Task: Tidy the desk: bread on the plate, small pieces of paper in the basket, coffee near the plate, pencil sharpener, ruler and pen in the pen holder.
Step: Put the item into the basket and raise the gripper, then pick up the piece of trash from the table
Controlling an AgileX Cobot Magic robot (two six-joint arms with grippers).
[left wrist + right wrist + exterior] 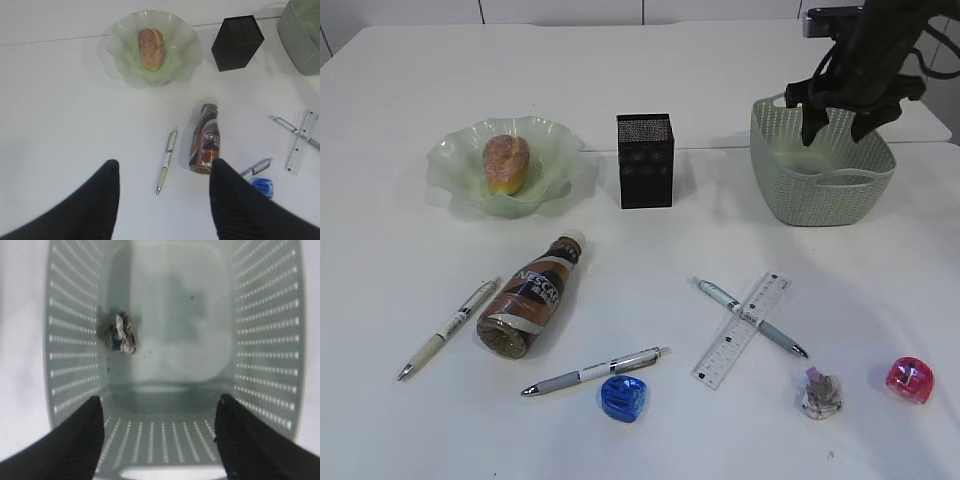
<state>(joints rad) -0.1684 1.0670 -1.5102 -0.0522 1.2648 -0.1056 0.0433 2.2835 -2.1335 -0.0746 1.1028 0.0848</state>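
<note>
A: Rt gripper (840, 125) over the green basket (820, 205) at back right, fingers (75, 440) spread wide, nothing between them. One crumpled paper ball (121, 333) lying on basket floor, left of centre in wrist view.

B: Left gripper (165, 200)?

A: Hanging above bare table nr front left, fingers (100, 200) wide apart too, empty. Not seen in exterior view.

B: Bread?

A: Bread (506, 163) sitting in the pale green plate (450, 160), back left. Black mesh pen holder (645, 160) upright between plate & basket, apart from both.

B: Coffee?

A: Coffee bottle (530, 297) on its side in front of plate, cap end toward pen holder. White pen (448, 329) just left of it, not touching. Grey pen (595, 372) in front of bottle, blue sharpener (622, 398) just beside that pen's back half.

B: Right half of desk?

A: Clear ruler (742, 329) lying diagonal, third pen (750, 318) crossing over it in an X. Second paper ball (820, 393) on table nr front right; pink sharpener (910, 379) further right, well apart from ruler. Nothing between basket & the loose paper ball.
</note>
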